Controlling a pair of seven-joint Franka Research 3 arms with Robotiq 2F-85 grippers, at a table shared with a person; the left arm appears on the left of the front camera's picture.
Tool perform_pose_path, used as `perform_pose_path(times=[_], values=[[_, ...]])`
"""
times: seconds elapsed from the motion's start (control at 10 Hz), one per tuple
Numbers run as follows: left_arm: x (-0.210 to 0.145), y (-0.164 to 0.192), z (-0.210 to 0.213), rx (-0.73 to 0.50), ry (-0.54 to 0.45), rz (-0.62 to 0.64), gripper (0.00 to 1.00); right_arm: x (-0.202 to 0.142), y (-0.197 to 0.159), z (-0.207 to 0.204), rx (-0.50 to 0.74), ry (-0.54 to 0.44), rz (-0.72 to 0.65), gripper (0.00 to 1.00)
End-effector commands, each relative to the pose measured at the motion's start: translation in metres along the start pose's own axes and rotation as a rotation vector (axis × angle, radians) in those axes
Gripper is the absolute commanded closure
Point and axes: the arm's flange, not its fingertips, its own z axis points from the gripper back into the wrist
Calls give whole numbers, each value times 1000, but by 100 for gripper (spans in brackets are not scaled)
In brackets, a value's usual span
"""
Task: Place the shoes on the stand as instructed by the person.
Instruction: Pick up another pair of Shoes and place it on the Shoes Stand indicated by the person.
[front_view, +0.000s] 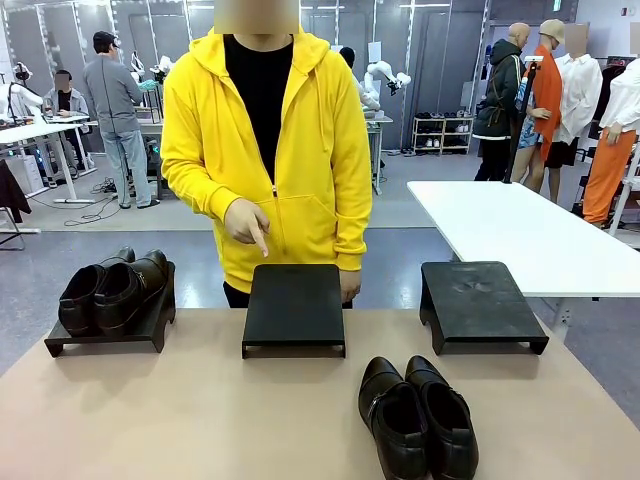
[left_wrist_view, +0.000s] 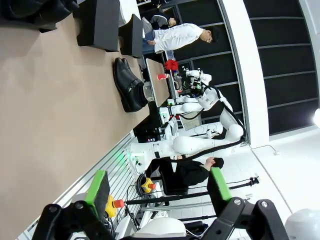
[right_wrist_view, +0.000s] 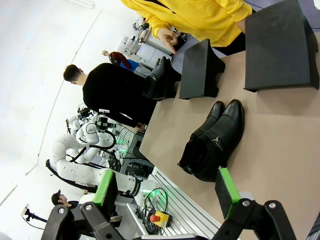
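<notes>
The right gripper (right_wrist_view: 167, 192), jaws apart and empty, hangs near the buckled black pair (right_wrist_view: 215, 142), which lies by the near edge of the table (front_view: 200, 420). The left gripper (left_wrist_view: 157, 187), likewise apart, is well off from it. The person's hand (front_view: 248, 225) points at the middle stand (front_view: 293, 308).

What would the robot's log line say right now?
person's hand: pointing at middle stand | buckled dress shoes: on table | other dress shoes: on left stand | left claw: open | right claw: open

You'll find nothing legible here: no readable print, label, brand or number on the shoes (front_view: 417, 417), the stands (front_view: 293, 305) or the worktop (front_view: 200, 420).
</notes>
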Motion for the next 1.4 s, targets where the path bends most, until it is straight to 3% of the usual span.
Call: perform_pose_path(times=[0.0,0.1,0.3,0.7,1.0,1.3], values=[[-2,0,0,-8,3,-4,0,-2,20,0,-28,59,43,0],[-2,0,0,-8,3,-4,0,0,49,-14,-155,139,39,0],[-2,0,0,-8,3,-4,0,5,96,-43,-253,277,44,0],[-2,0,0,-8,3,-4,0,17,166,-152,-466,472,63,0],[-2,0,0,-8,3,-4,0,5,192,-236,-582,541,116,0],[-2,0,0,-8,3,-4,0,-27,205,-303,-786,521,124,0]])
